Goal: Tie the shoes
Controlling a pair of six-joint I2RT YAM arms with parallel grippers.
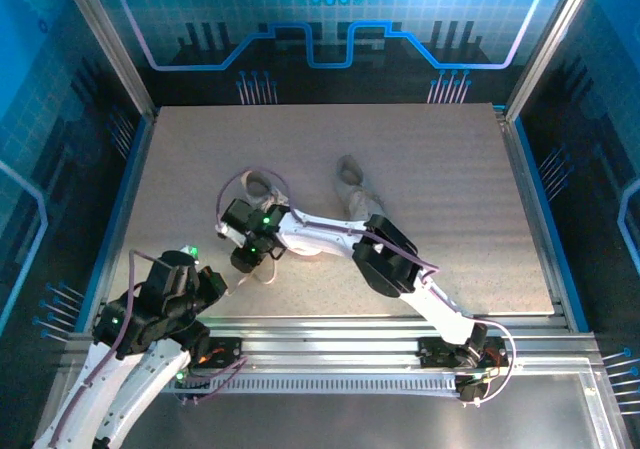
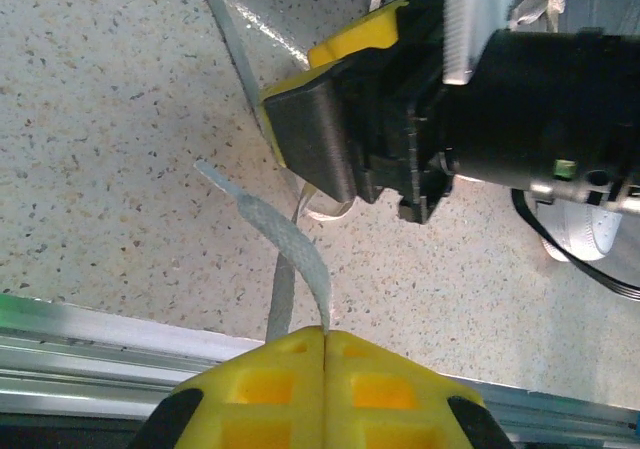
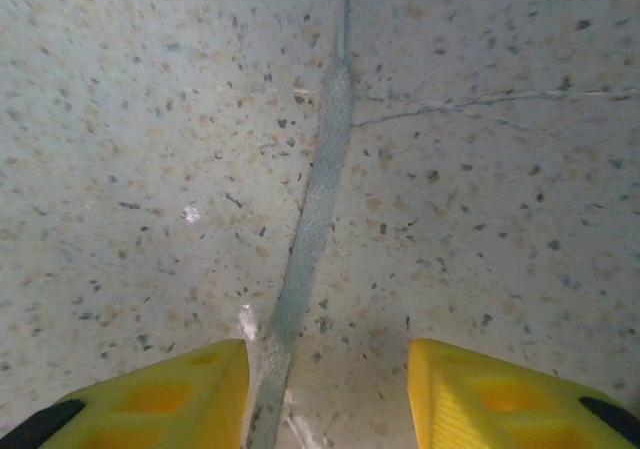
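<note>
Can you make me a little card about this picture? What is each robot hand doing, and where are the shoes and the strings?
shoes: two white ones, side by side on the table, beyond both grippers
left gripper: shut on the lace, close to the table's near edge
right gripper: open, held low over the table
lace strand: lying flat between the right gripper's fingers, not pinched
bow: none tied yet

Top view: dim overall, heavy blue cast from the glowing walls [image 1: 400, 19]; 1 bright glare spot at the top edge. Table [image 1: 450, 189] reads evenly grey, soft shadow under the right arm [image 1: 320, 234]. Left wrist view: brighter, warmer, glare on the metal rail [image 2: 100, 334]. Right wrist view: lace [image 3: 315, 209] slightly soft, flat light.
</note>
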